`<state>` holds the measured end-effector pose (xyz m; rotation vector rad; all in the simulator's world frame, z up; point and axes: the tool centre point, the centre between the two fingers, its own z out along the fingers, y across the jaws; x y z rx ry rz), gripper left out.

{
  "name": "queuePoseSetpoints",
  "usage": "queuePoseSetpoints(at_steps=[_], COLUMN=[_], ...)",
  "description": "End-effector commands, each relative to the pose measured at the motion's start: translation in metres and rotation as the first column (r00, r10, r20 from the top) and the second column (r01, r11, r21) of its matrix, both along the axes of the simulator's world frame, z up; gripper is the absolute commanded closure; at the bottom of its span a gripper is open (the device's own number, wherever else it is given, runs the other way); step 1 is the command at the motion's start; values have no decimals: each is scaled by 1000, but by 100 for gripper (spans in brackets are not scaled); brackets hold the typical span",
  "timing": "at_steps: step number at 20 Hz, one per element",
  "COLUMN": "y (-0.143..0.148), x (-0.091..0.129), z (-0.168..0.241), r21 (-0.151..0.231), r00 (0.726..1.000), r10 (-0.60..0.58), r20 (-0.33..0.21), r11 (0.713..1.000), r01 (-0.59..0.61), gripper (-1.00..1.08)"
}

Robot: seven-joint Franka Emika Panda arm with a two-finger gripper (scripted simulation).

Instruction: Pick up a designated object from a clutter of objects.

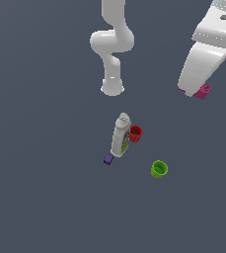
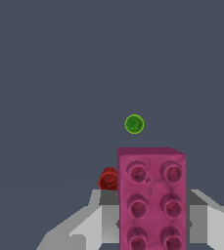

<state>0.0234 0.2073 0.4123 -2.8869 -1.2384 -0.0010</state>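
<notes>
Brick (image 2: 151, 200) of magenta colour sits clamped between the fingers of the gripper (image 2: 152, 222), studs facing the wrist camera, so the grasp looks secure. In the exterior view it hangs high, well apart from the white bottle (image 1: 121, 136), red cup (image 1: 135, 133), green cup (image 1: 159, 169) and purple block (image 1: 108, 159), probably lifted to clear them.

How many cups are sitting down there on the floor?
2. The red cup stands against the tall white bottle, on the exterior view's right of it. The green cup stands alone, nearer the camera and further right. None seems hidden.
</notes>
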Motion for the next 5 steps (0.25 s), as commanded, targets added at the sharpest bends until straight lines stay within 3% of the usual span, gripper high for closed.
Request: queuePoseSetpoints(at_steps=[1,5], y=[1,1], x=[1,1], z=[6,9], r21=[0,0], r00=[1000,1000], r10=[0,0], r20=[-1,-1], r11=[1000,1000], r01=[0,0], gripper=[108,108])
